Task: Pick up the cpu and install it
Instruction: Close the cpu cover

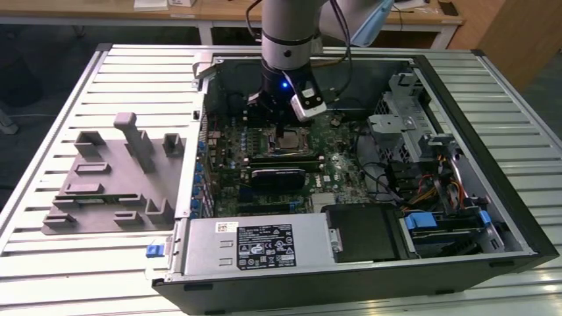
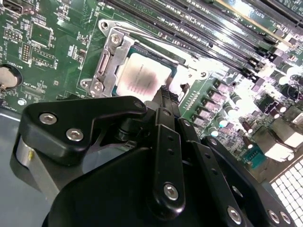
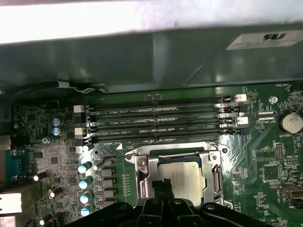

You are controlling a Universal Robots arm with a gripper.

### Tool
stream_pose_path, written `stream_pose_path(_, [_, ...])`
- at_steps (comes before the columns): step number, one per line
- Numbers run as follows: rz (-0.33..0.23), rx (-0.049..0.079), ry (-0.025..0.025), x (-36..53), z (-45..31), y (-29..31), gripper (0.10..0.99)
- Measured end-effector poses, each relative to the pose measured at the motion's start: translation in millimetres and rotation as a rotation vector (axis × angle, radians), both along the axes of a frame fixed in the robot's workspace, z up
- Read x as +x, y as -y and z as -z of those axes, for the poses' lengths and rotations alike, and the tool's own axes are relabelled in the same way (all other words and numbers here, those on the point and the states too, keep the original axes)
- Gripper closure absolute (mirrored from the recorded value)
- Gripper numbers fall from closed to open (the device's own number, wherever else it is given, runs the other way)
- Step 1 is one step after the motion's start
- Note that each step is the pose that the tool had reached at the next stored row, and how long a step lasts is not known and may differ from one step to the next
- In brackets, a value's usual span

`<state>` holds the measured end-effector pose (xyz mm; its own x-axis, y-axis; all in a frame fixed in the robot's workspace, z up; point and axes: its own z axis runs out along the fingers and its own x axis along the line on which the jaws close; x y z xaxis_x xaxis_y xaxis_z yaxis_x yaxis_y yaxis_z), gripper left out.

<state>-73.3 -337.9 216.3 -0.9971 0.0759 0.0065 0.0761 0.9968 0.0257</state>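
A slatted metal table (image 1: 88, 257) carries an open computer case (image 1: 351, 289) lying on its side, with a wooden desk (image 1: 228, 10) behind it. On the exterior view's left of the case sits a grey plastic tray (image 1: 105, 197) with upright blocks. Inside the case lies the green circuit board (image 1: 343, 151), and a silver power supply (image 1: 255, 243) sits along the case's near edge.

The arm (image 1: 290, 33) comes down from above into the case, and the gripper (image 1: 283, 128) hangs over the middle of the board. The cpu (image 1: 288, 140) sits there in its socket.

In both wrist views the cpu (image 2: 142, 75) (image 3: 182, 177) lies flat in the socket (image 2: 106, 61), its pale metal top facing up and a silver metal frame around it. The gripper (image 2: 166, 94) (image 3: 163, 184) points at the cpu's edge, and its jaws look pressed together, with nothing between them. Whether the tips touch the cpu, I cannot tell.

Beside the socket run four long black memory slots (image 3: 161, 120). A round coin battery (image 3: 289, 121) lies further off on the board, well apart from the socket. A row of small capacitors (image 3: 85, 182) stands along the socket's other side.
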Motion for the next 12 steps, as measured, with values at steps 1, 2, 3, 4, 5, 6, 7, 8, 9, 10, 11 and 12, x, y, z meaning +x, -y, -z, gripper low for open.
stream_pose_path(1, [-0.001,0.001,0.0000,0.0,0.9,0.6,0.980])
stream_pose_path(2, [-0.002,0.002,0.0002,0.0,1.9,1.0,0.980])
stream_pose_path(3, [-0.003,0.002,0.0000,-0.2,2.5,1.4,0.980])
stream_pose_path(4, [-0.003,0.002,0.0000,-0.7,2.9,1.6,0.980])
stream_pose_path(5, [-0.004,0.002,-0.0001,-1.5,3.1,1.7,0.980])
stream_pose_path(6, [-0.004,0.002,-0.0002,-2.7,3.2,1.9,0.980])
stream_pose_path(7, [-0.004,0.002,-0.0001,-4.0,3.4,2.0,0.980])
stream_pose_path(8, [-0.004,0.002,0.0000,-5.2,3.6,2.1,0.980])
stream_pose_path(9, [-0.004,0.002,0.0000,-5.9,4.0,2.3,0.980])
stream_pose_path(10, [-0.004,0.003,0.0000,-6.1,4.5,2.5,0.980])
stream_pose_path(11, [-0.004,0.002,0.0000,-6.2,5.3,2.7,0.980])
stream_pose_path(12, [-0.004,0.002,0.0000,-6.6,6.3,2.9,0.980])
